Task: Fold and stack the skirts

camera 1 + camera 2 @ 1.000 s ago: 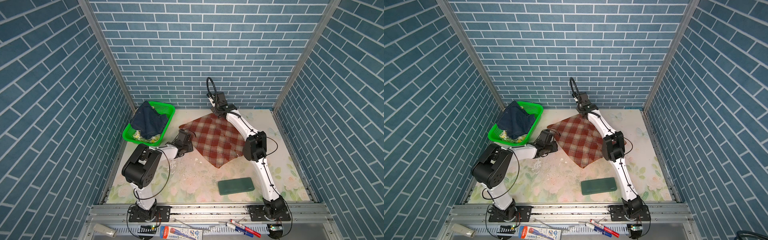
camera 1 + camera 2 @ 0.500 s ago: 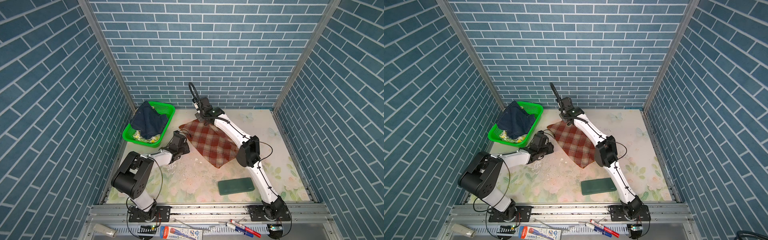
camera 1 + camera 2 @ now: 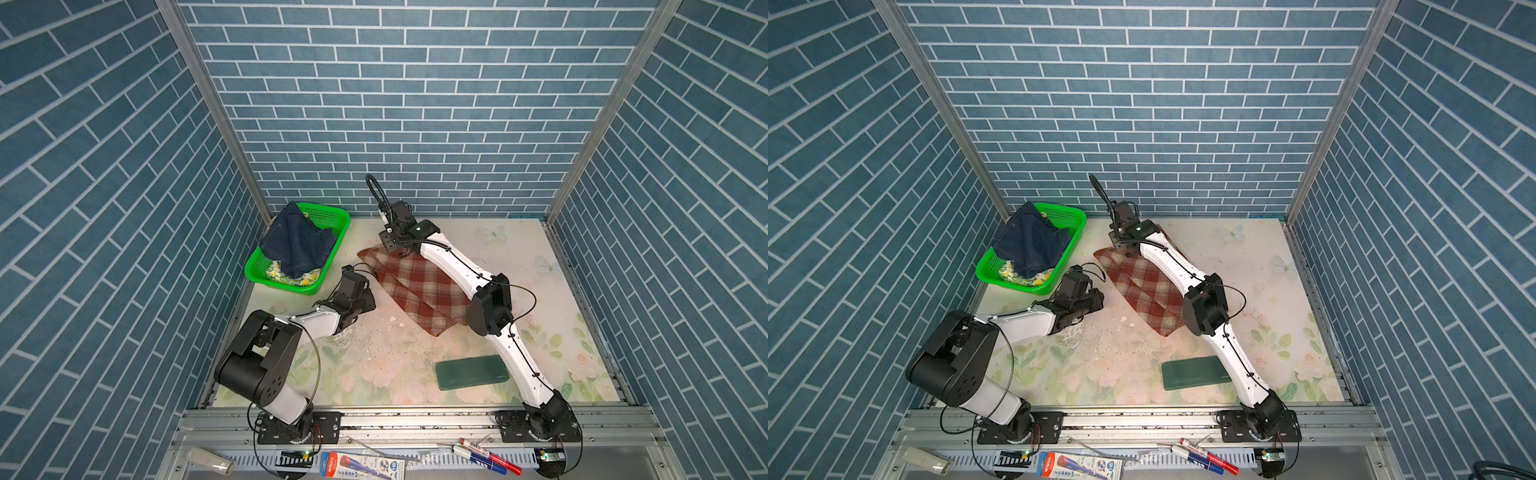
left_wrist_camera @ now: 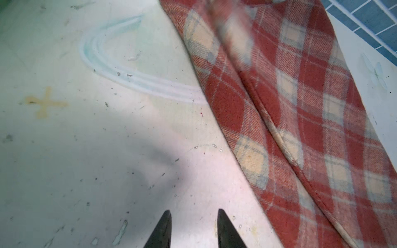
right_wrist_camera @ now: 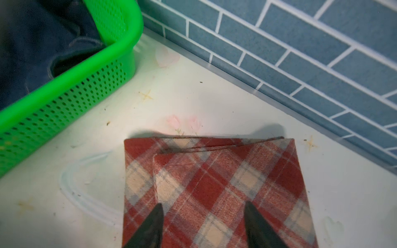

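The rust-red and cream plaid skirt (image 3: 415,286) (image 3: 1142,291) lies folded into a narrow strip on the table. My right gripper (image 5: 203,205) hovers open over its far end (image 3: 395,249), the cloth flat beneath and nothing pinched. My left gripper (image 4: 193,212) is open over bare table beside the plaid skirt's (image 4: 300,107) left edge, apart from it (image 3: 368,295). The dark blue denim skirt (image 3: 297,245) (image 3: 1032,245) is heaped in the green basket (image 3: 332,216) over the lemon-print skirt (image 3: 301,279).
The basket (image 5: 86,70) stands at the back left, close to the plaid skirt's far end. A flat dark green slab (image 3: 471,371) (image 3: 1196,372) lies near the front, beside the right arm. The tiled back wall is just beyond the fold.
My right gripper carried the plaid skirt's right side leftward over itself, narrowing the cloth, then opened and let go. The left gripper stayed beside the left edge.
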